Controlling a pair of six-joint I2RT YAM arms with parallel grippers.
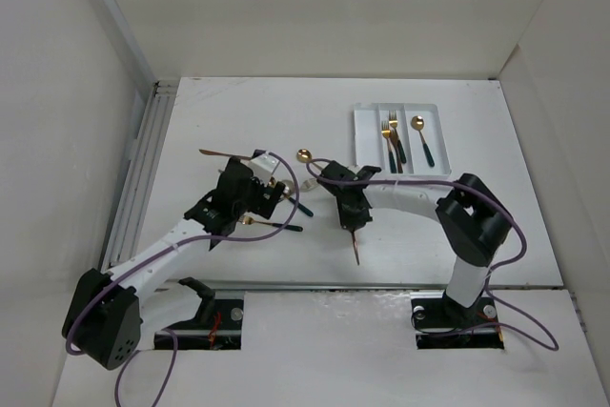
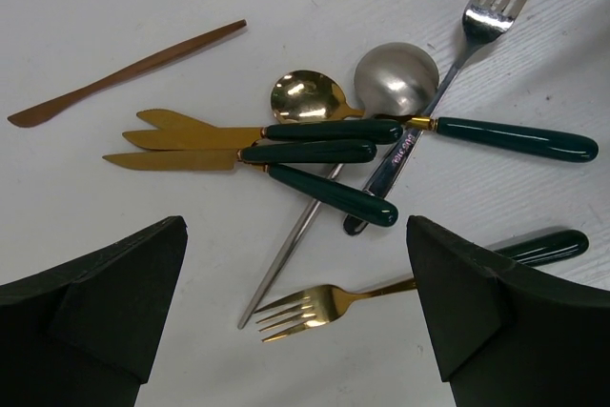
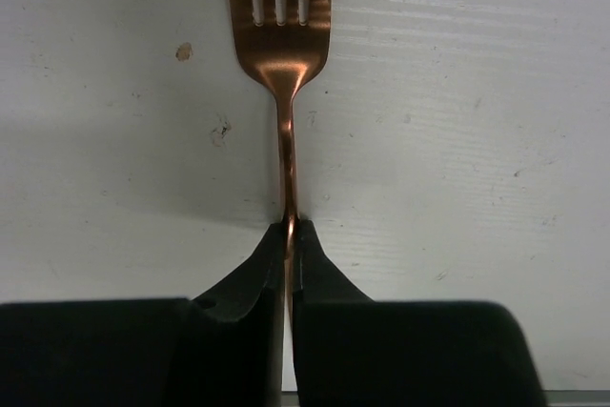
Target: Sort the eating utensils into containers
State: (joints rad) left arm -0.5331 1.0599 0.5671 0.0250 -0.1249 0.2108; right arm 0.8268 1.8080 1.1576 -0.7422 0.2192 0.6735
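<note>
A: Right gripper (image 3: 289, 235), what did it have?

B: Jaws shut to a sliver on the copper fork (image 3: 282, 64). They pinched the thin neck just below the head, tines pointing away from the wrist cam. In the top view the fork stuck out of the gripper toward the near edge of the table (image 1: 457, 235), well apart from the white tray (image 1: 362, 113). Couldn't tell if it touched the surface.

A: How'd it handle, you reckon?

B: Prob. light, stiff, all metal, so slick. The neck was narrow, so it could pivot in the pads if swung fast. Mid-handle would've been the steadier hold, imo.

A: Left gripper (image 2: 295, 235)?

B: Wide open, nothing in it, over the pile. A gold fork (image 2: 315, 307) w/ green handle lay between the fingers, its handle running behind the right-hand one. Beyond it were gold knives (image 2: 181, 140), a gold spoon (image 2: 307, 94), a silver spoon (image 2: 396, 78) and a silver fork (image 2: 496, 7), all crossed over each other. A copper knife (image 2: 124, 78) lay apart.

A: Tray?

B: Two forks (image 1: 391, 135) in the middle cpt, one spoon (image 1: 419, 131) in the right-hand cpt. The copper fork prob. belonged w/ the forks.
</note>
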